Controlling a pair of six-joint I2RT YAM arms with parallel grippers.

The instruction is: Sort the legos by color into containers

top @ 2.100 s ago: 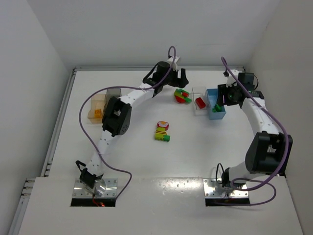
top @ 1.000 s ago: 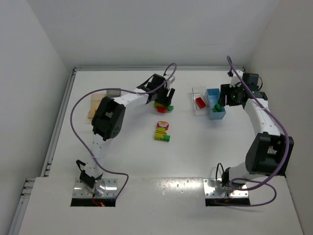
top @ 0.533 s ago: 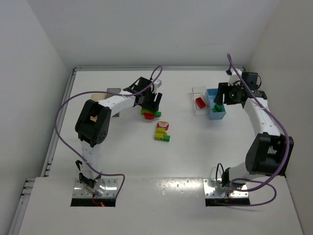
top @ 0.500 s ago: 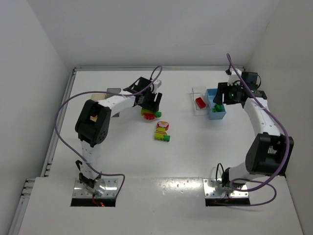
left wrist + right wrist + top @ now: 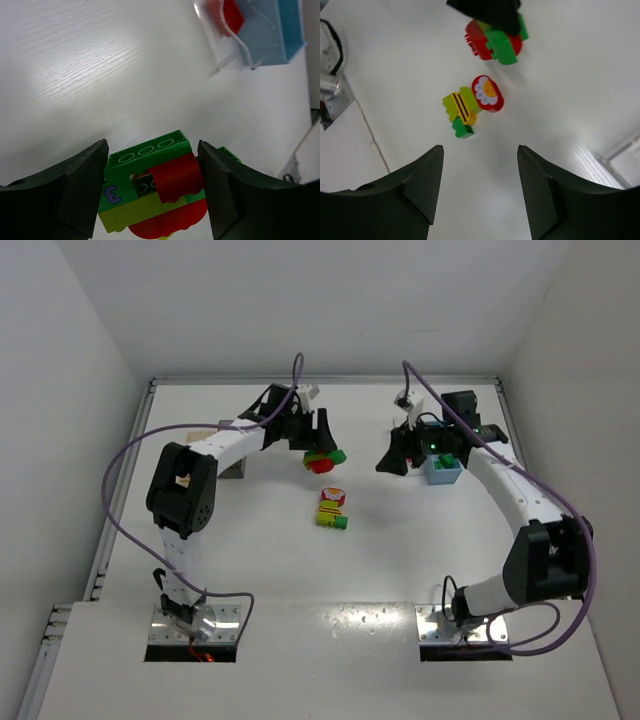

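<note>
White tabletop (image 5: pixel 250 560): carries everything, with walls on its left, far and right sides.
Left arm: reaches to the far middle. Its left gripper (image 5: pixel 151 150) is clenched on the mixed cluster of green, red and yellow lego bricks (image 5: pixel 150 195), one finger on each side.
Right arm: bent in from the right. Its right gripper (image 5: pixel 479 150) is spread wide with nothing between the fingers, and faces left toward the mixed cluster from near by.
Light blue plastic bin (image 5: pixel 441 469): far right, partly under the right arm; contents cannot be told.
Clear plastic bin (image 5: pixel 227 42): set right against the light blue bin, with one red brick (image 5: pixel 227 12) inside.
Smoky grey bin (image 5: pixel 233 468): far left, mostly hidden behind the left arm.
Mixed cluster, place: far middle, between the grey bin and the right-hand bins. It seems lifted off the table, judging by its offset shadow.
Loose cluster of a red flower-printed piece, a yellow striped piece and a green brick (image 5: pixel 332 508): lies on the table just nearer than the mixed cluster, and nothing touches it.
Step in hand: probably presenting the stuck-together bricks so they can be pulled apart.
Next move: likely the right gripper closes on one colour's brick while the left grips firmly. After separating, each piece goes to its bin, with red joining the red brick.
</note>
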